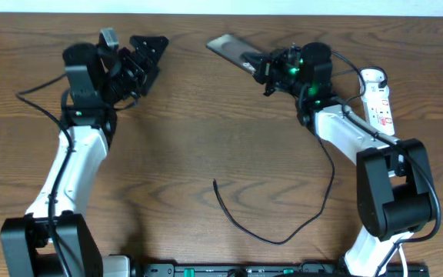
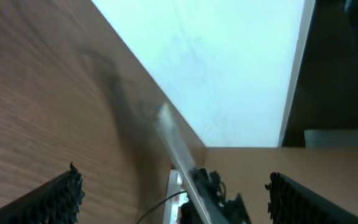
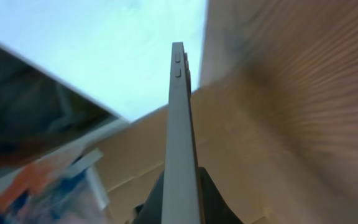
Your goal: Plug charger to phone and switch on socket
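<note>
Between right fingers point(image 3: 215, 202), phone point(image 3: 179, 137) clamped edge-on

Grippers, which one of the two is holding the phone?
The right gripper, shut on one end of the phone; the left gripper hangs open and empty.

— We count two arms, yes?
— Yes. Our left arm point(image 1: 75, 165) and right arm point(image 1: 344, 131) both have white tubular links set between bulky black joint housings.
— Cables?
— We see a thin black cable looping along each one.
— And the grippers?
— Our left gripper point(image 1: 135, 48) is all black, its fingers point(image 2: 55, 199) faced with ribbed pads. Our right gripper point(image 1: 258, 65) is black too, with a green light point(image 1: 294, 70) glowing just behind it.
</note>
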{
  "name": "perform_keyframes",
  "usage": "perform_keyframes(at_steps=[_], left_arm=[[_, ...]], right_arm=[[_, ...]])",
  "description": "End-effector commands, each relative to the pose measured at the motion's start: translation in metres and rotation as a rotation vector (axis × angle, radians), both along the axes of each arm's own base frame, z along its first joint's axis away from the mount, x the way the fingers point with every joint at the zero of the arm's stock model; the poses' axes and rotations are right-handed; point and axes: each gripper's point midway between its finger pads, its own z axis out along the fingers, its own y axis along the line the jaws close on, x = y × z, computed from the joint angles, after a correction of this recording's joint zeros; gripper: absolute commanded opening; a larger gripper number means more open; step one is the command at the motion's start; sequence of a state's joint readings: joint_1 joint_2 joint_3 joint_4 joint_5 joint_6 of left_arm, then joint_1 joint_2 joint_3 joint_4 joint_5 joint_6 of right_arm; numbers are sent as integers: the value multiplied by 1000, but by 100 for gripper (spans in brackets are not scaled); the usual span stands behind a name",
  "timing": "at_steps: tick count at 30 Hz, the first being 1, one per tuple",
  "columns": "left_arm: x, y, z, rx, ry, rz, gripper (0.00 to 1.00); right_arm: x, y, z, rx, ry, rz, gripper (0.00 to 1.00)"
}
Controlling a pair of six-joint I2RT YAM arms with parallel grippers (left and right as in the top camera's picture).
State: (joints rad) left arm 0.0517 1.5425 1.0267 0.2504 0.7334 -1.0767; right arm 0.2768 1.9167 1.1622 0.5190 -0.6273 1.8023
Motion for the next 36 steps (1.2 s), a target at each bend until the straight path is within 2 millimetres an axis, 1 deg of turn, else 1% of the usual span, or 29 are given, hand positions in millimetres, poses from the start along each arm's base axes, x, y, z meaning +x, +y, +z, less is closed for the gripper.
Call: perform_keyframes(at_steps=[1,5,9,10,12,17,26,28,31,33,36], left_arm=[[-4,0,-21,-127,72,39,95],[-7,0,-33,-214,130,68,95],[-7,0,-34,-248,159,79,95],[-7,0,-34,-278,183,90,95],[-5,2,-34,-296,196,107,95],[-4,4,-35,-307,205,126,95],[-2,7,-36,-315,212,154,95],[-2,7,-36,-315,211,154,85],[-2,7,-36,-315,211,154,58],[-2,7,-36,-315,211,154,50],[-2,7,-35,-311,206,152,46]], right_arm=[[-15,31,28,84,-25,74,2],[-26,51,39,73,-115,129,1],[-41,71,39,36,-176,198,1],[-50,81,39,21,-207,238,1],[-58,90,39,17,-219,267,2],[-69,104,39,7,-244,305,1],[-83,121,39,-1,-266,348,1],[-86,124,39,0,-266,356,2],[-90,128,39,2,-266,367,2],[-93,131,39,3,-266,374,1],[-96,134,39,4,-266,381,2]])
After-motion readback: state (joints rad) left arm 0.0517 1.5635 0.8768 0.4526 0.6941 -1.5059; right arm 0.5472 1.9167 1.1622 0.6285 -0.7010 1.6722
